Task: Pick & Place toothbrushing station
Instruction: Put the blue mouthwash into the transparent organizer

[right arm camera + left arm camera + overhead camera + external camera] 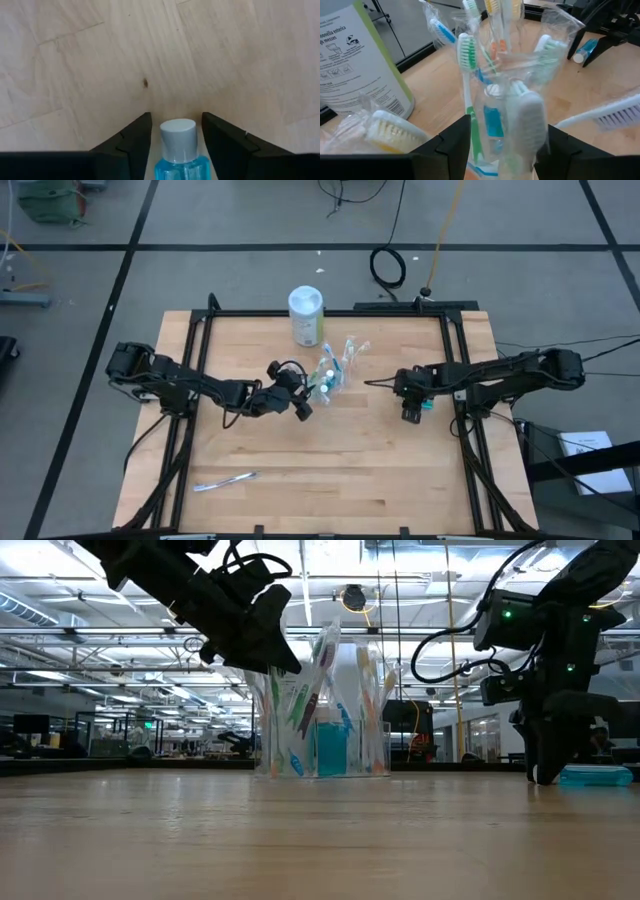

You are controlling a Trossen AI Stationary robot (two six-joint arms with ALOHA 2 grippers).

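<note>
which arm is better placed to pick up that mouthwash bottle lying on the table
Right. The right gripper is down at the table with its open fingers on either side of the mouthwash bottle. The left gripper is over by the cup of toothbrushes.

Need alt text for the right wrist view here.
A blue mouthwash bottle with a white cap lies on the wooden table between the open fingers of the right end effector. Nothing else is in view.

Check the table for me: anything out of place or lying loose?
One wrapped toothbrush lies alone near the table's front left, far from the cup holding the rest. A mouthwash bottle lies flat between the right gripper's open fingers. The left gripper is beside the cup.
</note>
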